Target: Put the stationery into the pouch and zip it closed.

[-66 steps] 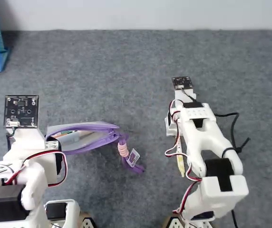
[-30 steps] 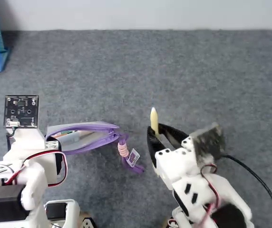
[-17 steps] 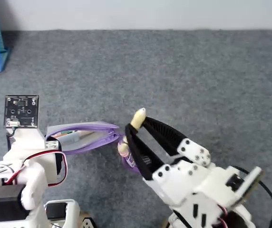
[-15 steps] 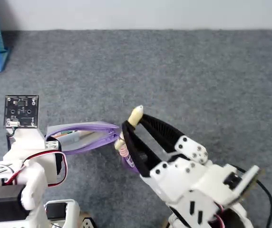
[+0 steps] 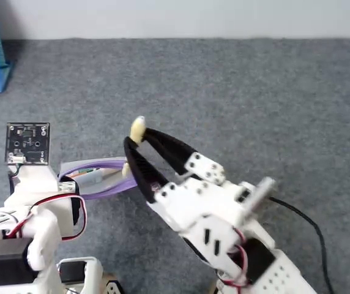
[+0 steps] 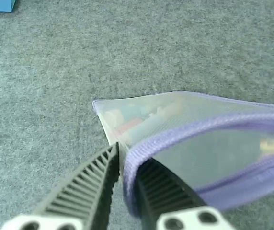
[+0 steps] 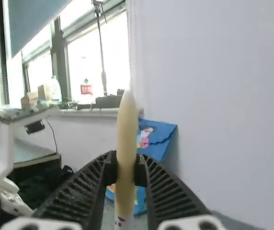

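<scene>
While the left gripper [image 6: 119,149] is clenched on one end of the purple pouch [image 5: 101,179], which lies open at lower left of the high view with coloured stationery [image 6: 132,116] inside, the right gripper [image 5: 136,142] grasps a cream pen [image 5: 137,127], whose lower end is by the pouch's open edge.

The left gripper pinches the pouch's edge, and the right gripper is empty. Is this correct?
Not quite. The left gripper does pinch the pouch at its edge, but the right gripper is shut on a cream pen, as the right wrist view shows.
</scene>
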Robot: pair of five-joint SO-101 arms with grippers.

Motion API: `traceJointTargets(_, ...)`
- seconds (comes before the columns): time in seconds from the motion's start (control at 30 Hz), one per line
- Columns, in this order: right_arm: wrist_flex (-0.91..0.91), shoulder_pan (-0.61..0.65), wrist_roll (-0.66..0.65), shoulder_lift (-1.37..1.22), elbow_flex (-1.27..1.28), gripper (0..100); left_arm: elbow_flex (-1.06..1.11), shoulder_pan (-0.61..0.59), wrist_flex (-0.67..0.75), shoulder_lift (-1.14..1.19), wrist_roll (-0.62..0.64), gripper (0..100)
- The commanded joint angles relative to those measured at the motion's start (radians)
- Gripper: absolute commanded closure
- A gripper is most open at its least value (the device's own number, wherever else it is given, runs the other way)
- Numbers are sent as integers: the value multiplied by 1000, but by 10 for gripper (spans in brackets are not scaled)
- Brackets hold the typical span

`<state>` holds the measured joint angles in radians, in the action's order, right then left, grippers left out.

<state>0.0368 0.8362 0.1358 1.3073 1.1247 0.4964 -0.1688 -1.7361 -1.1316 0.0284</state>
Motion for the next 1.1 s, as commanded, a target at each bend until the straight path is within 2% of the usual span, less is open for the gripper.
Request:
traceJointTargets(0.0,-30,1,-77,-54,18,991,-7,6,-17,8,12,988)
traceJointTargets(0.17,38,39,-226,-88,78,985,-7,6,-17,8,12,988)
traceJointTargets(0.23,102,70,-232,-88,78,936,-7,6,-17,8,12,988)
traceJointTargets(0.37,166,105,-232,-88,77,775,-7,6,-17,8,12,988)
traceJointTargets(0.43,180,107,-232,-87,71,768,-7,6,-17,8,12,988)
traceJointTargets(0.63,295,105,-144,-30,-26,768,-5,6,-17,8,12,988)
traceJointTargets(0.83,598,79,-66,105,-153,768,-5,6,-17,8,12,988)
traceJointTargets(0.93,705,39,-44,194,-178,801,-5,6,-17,8,12,988)
traceJointTargets(1.07,789,-15,-44,285,-161,998,-5,6,-17,8,12,988)
